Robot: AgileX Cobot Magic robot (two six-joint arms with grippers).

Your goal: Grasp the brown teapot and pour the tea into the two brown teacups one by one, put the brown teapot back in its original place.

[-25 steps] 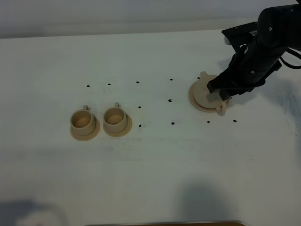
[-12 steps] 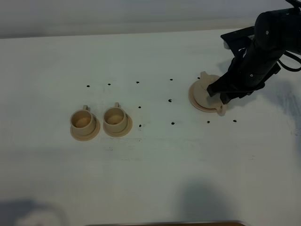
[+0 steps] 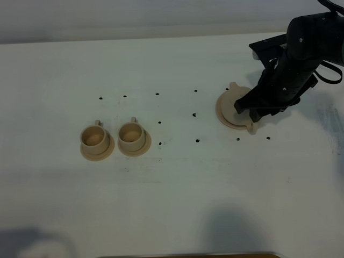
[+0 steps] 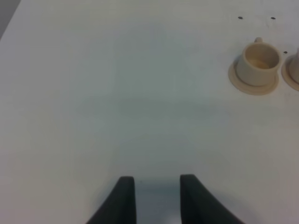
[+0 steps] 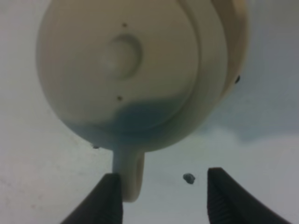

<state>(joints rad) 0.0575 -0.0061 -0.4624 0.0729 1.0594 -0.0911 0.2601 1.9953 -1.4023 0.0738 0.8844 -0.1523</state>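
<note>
The white table (image 3: 172, 193) fills the high view. My right arm (image 3: 301, 48) comes in from 2 o'clock and bends down over the brown teapot (image 5: 121, 70), which sits at about 2 o'clock from the table's middle, on its wide saucer (image 3: 221, 115). From the high camera the arm covers much of the pot. Only its body toward 9 o'clock, the spout (image 3: 233, 86) at 11 o'clock and the tip of the loop handle (image 5: 128, 175) at 5 o'clock show there.

My right wrist camera gives what that view hides: the lid with its round knob, seen from straight above, and the handle reaching in between the fingers of my right pincer (image 5: 161, 196). Those fingers stand well apart, clamped on nothing. The handle lies close against one finger, and I cannot tell whether it touches. The other finger is well off it.

The outer teacup (image 3: 95, 138) and the inner teacup (image 3: 131, 134) stand side by side on their small saucers at about 8 o'clock from the middle, well apart from the pot.

My left pincer (image 4: 153, 198) appears only in its own wrist view, fingers apart over bare table, with the outer teacup at its 1 o'clock.

Small black dots (image 3: 194, 115) speckle the table between cups and pot.
</note>
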